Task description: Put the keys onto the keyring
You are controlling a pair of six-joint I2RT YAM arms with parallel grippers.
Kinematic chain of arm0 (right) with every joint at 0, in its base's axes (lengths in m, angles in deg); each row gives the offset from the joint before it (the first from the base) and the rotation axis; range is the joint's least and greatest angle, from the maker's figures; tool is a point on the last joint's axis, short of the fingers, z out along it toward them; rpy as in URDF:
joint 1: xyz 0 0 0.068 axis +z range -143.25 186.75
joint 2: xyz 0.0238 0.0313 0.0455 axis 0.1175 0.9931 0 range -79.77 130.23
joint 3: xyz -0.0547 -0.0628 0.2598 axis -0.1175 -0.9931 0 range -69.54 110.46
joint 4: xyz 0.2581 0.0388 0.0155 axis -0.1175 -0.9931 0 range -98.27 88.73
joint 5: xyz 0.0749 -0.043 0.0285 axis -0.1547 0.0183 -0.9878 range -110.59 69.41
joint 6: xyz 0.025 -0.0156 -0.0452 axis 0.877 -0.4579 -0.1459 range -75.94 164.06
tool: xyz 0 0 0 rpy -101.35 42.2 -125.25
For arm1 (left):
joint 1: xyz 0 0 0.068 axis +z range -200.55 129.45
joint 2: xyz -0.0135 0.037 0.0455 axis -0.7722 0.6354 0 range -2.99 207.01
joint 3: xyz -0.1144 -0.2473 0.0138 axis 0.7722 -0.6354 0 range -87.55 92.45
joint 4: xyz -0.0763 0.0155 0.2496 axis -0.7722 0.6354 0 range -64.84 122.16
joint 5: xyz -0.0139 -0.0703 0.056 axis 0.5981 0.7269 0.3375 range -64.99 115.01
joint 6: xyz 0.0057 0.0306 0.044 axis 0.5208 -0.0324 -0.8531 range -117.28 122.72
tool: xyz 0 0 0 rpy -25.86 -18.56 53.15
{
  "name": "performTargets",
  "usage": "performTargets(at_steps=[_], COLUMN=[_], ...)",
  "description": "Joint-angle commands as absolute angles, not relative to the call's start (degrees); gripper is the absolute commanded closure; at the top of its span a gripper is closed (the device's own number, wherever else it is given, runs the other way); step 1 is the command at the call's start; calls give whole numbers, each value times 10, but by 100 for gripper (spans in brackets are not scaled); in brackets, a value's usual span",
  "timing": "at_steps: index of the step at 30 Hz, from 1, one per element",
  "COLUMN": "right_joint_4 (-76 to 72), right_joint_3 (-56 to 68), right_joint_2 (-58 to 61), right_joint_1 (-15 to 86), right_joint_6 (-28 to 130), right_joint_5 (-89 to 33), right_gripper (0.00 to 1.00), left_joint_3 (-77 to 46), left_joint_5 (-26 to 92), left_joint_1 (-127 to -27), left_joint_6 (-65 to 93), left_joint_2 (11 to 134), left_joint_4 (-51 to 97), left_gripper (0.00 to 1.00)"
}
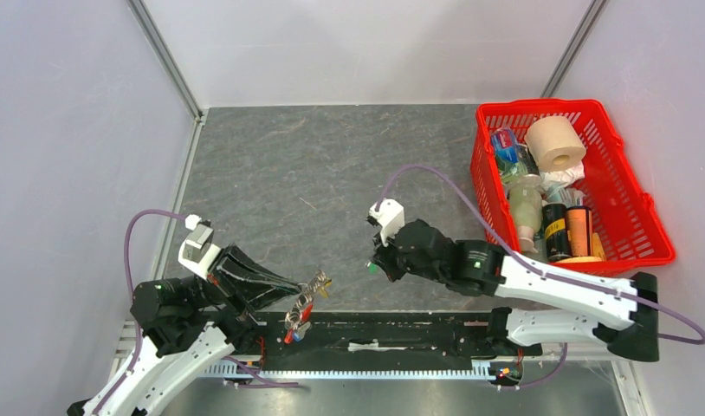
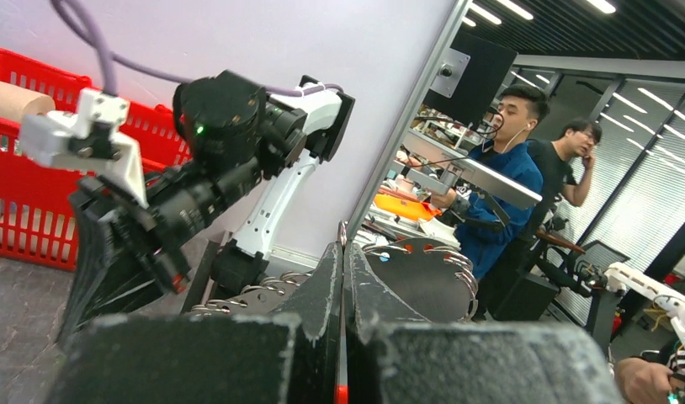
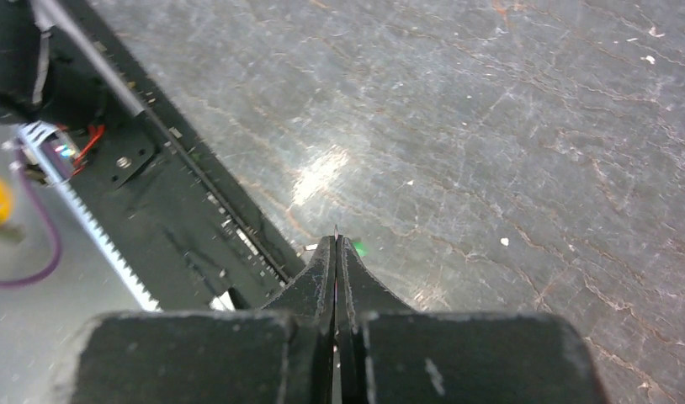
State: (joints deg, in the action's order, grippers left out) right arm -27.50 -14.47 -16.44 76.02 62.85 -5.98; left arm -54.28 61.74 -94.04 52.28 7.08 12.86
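The left gripper [image 1: 294,290] is pinched shut on the keyring [image 1: 316,284], holding it in the air over the near edge of the table [image 1: 332,173], with the red fob [image 1: 296,324] dangling below. In its wrist view the fingers [image 2: 322,286] press together and bits of silver metal stick out past them. Held up like this, the ring seems meant as a steady target for the other arm. Well below it, the right gripper [image 1: 380,263] points down and left toward the table. Its fingers are closed as well. A thin sliver of key [image 3: 335,233] pokes out between the tips, with a green speck [image 3: 356,249] next to it that is probably the key's head, so it most likely grips one key edge-on. The blade cannot be made out. I judge the step to be lining the key up, with threading not yet begun. Far right, the basket [image 1: 540,105] sits well apart, out of the way.
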Motion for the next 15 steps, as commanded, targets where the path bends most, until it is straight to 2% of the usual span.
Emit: performTargets(at_steps=[1,7,15], right_joint_4=[-332,-392,-425], right_joint_3=[-99,-22,67], right_joint_2=[-223,-260,-253], right_joint_1=[764,764,764], right_joint_6=[593,566,564], right_joint_5=[-147,-257,-389], right_gripper=[100,100,100], left_joint_3=[-518,-518,-518], left_joint_5=[634,650,674], left_joint_1=[-942,-942,-942], left_joint_6=[510,511,507], left_joint_2=[70,81,95], left_joint_4=[100,95,92], left_gripper=[98,98,98])
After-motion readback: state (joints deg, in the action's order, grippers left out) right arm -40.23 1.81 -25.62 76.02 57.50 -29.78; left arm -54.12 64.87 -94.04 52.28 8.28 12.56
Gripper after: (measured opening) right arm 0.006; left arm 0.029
